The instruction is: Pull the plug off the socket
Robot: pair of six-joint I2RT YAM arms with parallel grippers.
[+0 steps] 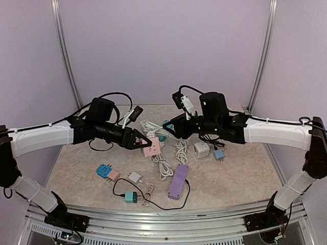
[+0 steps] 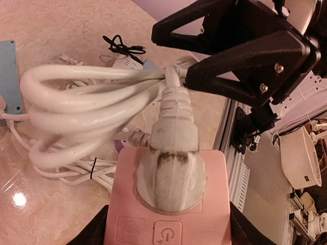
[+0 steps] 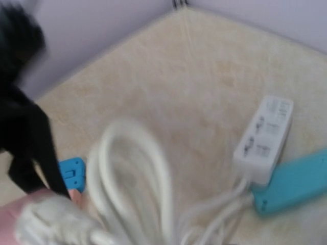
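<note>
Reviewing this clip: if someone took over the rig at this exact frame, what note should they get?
Left gripper: shut on the pink socket, gripping it by its sides.
Right gripper: open, jaws apart around the white cord just above the white plug. It does not look clamped.
Done: the socket is secured.
Left: the plug is still fully seated in the socket. The likely next step is to close the right gripper on the plug body and pull straight away while the left gripper holds.
The right wrist view is blurred; go by the left wrist view.
</note>
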